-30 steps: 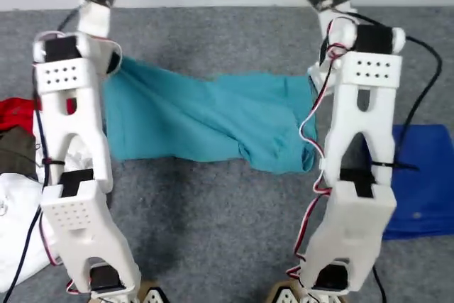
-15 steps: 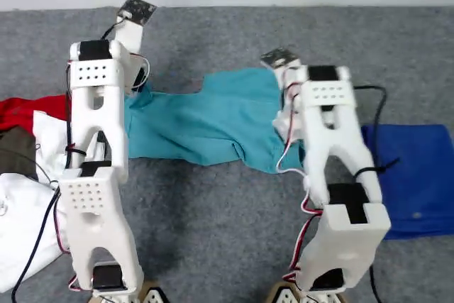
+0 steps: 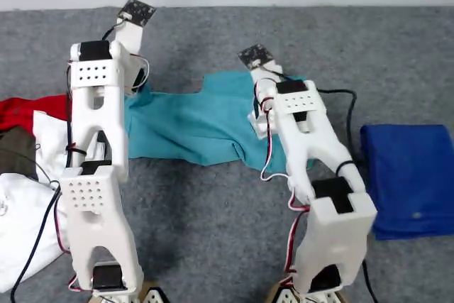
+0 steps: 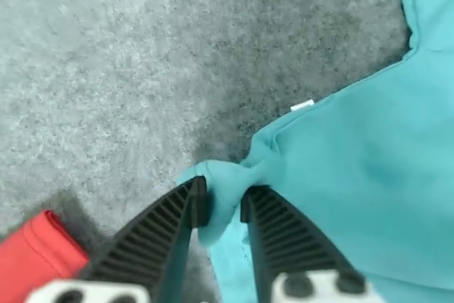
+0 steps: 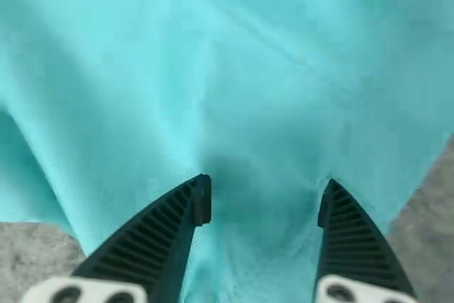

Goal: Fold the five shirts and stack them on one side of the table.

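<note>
A teal shirt [image 3: 206, 122] lies crumpled across the middle of the grey table. My left gripper [image 4: 221, 204] is shut on a bunched fold at the shirt's left edge [image 4: 230, 179], near the back left of the table. My right gripper [image 5: 264, 200] stands open just above the teal shirt [image 5: 234, 83], over its right part; in the high view that arm's wrist [image 3: 273, 104] covers the cloth there. A folded blue shirt [image 3: 411, 175] lies at the right side of the table.
At the left edge lie a red shirt [image 3: 18, 113], a dark olive shirt [image 3: 14, 154] and a white shirt [image 3: 21, 211] in a loose heap. A red corner [image 4: 35, 257] shows by my left gripper. Bare grey table surface [image 3: 213, 225] lies in front of the teal shirt.
Both arms moved inward and the teal shirt bunched narrower. The right arm has swung left over the cloth; the left arm has held still for the last half second.
</note>
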Motion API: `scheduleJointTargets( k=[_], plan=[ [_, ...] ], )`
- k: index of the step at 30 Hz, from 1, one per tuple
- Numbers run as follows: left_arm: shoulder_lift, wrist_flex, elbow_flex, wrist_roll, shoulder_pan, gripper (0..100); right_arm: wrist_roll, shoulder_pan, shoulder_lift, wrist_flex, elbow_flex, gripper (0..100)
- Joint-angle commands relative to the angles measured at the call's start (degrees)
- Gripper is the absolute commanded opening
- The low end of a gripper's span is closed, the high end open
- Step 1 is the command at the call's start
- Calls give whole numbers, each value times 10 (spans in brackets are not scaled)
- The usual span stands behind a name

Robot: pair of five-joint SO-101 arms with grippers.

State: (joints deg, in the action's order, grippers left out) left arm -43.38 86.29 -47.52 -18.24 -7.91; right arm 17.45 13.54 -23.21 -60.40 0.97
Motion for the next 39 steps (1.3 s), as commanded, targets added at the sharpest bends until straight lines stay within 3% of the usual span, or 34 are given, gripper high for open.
scheduleJointTargets(
  k=[1, 7, 13, 23, 29, 36, 39],
  plan=[
    [5, 27, -45, -6, 3, 115, 9, 1, -15, 6, -4, 247],
    [5, 54, -86, -4, -20, 159, 12, 0, -18, 5, -3, 247],
    [11, 143, -131, -4, -46, 209, 12, 0, -18, 0, 0, 247],
    [5, 81, -220, 90, -103, 250, 13, 0, -22, -8, 1, 247],
    [4, 141, -218, 93, -85, 249, 12, -15, -16, -6, -4, 247],
    [4, 142, -141, 96, -57, 247, 11, -65, 22, -7, -36, 241],
    [4, 142, -116, 96, -35, 246, 12, -69, 44, -7, -35, 156]
  ],
)
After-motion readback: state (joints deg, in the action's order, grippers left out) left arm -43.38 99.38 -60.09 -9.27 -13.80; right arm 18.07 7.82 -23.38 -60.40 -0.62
